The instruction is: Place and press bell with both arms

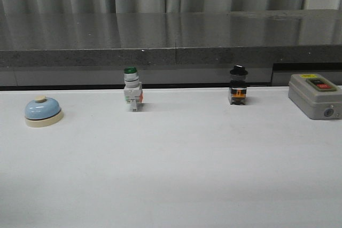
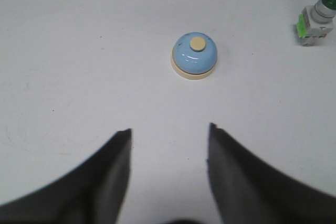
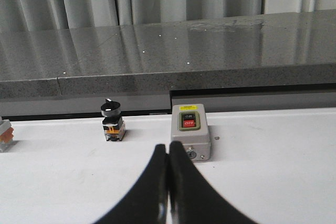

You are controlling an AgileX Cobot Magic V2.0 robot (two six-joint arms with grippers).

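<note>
Left gripper (image 2: 169, 132): jaws released, fingers spread wide, nothing between them, above the bare white table (image 1: 176, 174). The bell (image 2: 194, 56) stands upright on the table ahead of the fingertips and well apart from them, roughly in line with the gap between the jaws, a little toward one finger. Right gripper (image 3: 168, 153): jaws clenched, tips pressed together, grasping nothing; just beyond the tips sits the grey switch box (image 3: 189, 137), with one red and one dark button on top. Front view: neither arm visible. The bell (image 1: 43, 111) lies near the table's left edge, toward the back. Green-capped push-button switch (image 1: 132, 89) stands near the back edge, left of centre; black-knobbed switch (image 1: 238, 86) near the back edge, right of centre; switch box at the back right corner. A dark stone ledge (image 1: 171, 38) runs behind the table.
</note>
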